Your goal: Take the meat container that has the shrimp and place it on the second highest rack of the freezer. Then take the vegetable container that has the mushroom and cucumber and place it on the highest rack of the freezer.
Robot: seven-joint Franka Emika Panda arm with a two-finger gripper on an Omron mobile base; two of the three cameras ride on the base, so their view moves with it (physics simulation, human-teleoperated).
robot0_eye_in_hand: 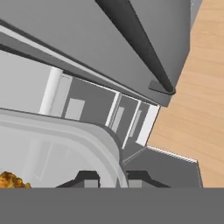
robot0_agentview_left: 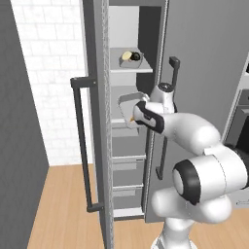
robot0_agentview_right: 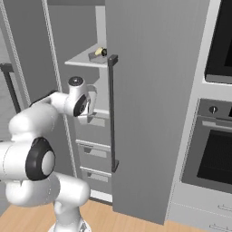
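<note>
White brick wall [robot0_agentview_left: 53, 73] stands left of the freezer [robot0_agentview_left: 104, 29], whose open door [robot0_agentview_left: 97, 146] carries a dark handle [robot0_agentview_left: 81, 146]. Inside, on an upper rack [robot0_agentview_left: 130, 69], sits a clear container [robot0_agentview_left: 130, 58] with a pale and a dark item; which foods they are is too small to tell. One rack below, the meat container [robot0_agentview_left: 127, 101] is gripped at its rim: in the hand view the gripper [robot0_eye_in_hand: 113, 178] has its fingertips [robot0_eye_in_hand: 89, 178] closed either side of the clear wall [robot0_eye_in_hand: 105, 144], an orange morsel [robot0_eye_in_hand: 11, 180] inside. Right of the freezer is an oven [robot0_agentview_right: 213, 154].
</note>
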